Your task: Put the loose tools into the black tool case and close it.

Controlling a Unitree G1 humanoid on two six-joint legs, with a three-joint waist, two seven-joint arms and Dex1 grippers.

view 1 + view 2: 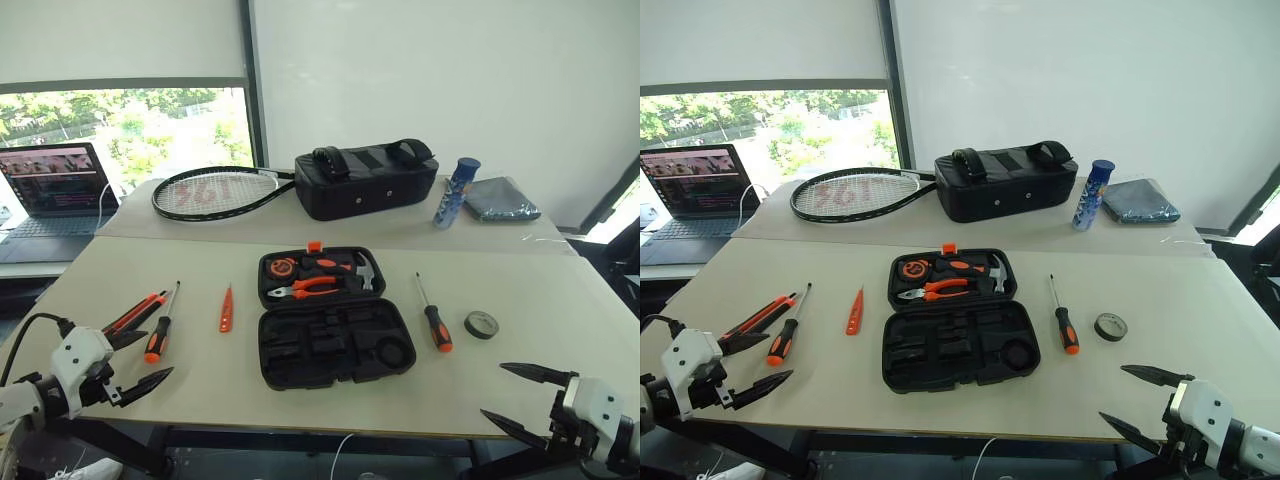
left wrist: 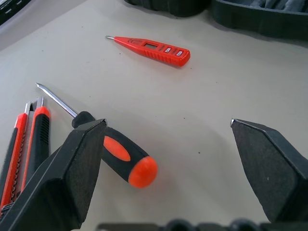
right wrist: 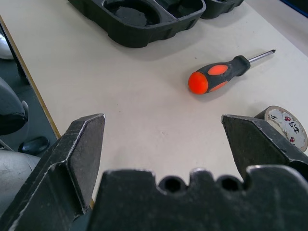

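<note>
The black tool case [image 1: 330, 378] lies open at the table's middle, with pliers [image 1: 315, 288] and a hammer [image 1: 364, 270] in its far half and bare slots in the near half. Left of it lie a slim orange tool [image 1: 226, 310], a screwdriver [image 1: 160, 330] and a utility knife [image 1: 135, 312]. To the right are a second screwdriver [image 1: 436, 322] and a grey tape roll [image 1: 481, 324]. My left gripper [image 1: 158, 352] hangs open just short of the left screwdriver's handle [image 2: 120, 153]. Near the front right edge, my right gripper [image 1: 492, 390] is open and empty, short of the right screwdriver [image 3: 221, 74] and the tape roll [image 3: 286, 125].
On the far table are a racket [image 1: 215, 192], a black fabric bag [image 1: 365, 180], a blue can [image 1: 456, 192] and a grey cloth [image 1: 500, 198]. A laptop [image 1: 55, 185] stands at the far left. Both grippers hover at the table's front edge.
</note>
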